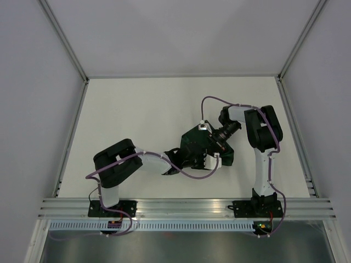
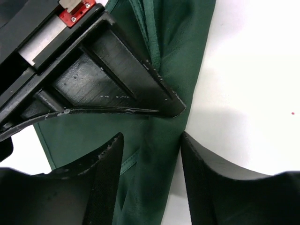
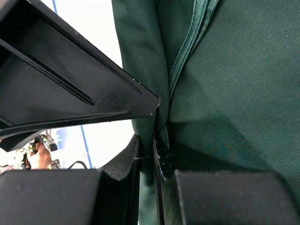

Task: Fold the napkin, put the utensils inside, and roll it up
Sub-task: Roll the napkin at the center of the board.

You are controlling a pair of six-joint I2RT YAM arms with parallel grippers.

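The dark green napkin (image 1: pixel 198 143) is bunched up in the middle of the table, lifted between both arms. My right gripper (image 3: pixel 146 150) is shut on a hanging fold of the napkin (image 3: pixel 234 84), with the cloth pinched between its pads. My left gripper (image 2: pixel 150 154) is open and straddles a narrow fold of the napkin (image 2: pixel 173 56), with a gap showing beside its right finger. The two grippers sit very close, and a finger of the right gripper (image 2: pixel 117 70) crosses the left wrist view. From above, the left gripper (image 1: pixel 204 162) is right beside the right gripper (image 1: pixel 215 149). The utensils are out of view.
The white table (image 1: pixel 137 115) is walled by grey panels and a metal frame. A rail (image 1: pixel 181 207) runs along the near edge, where both arm bases are bolted. Purple cables loop over each arm.
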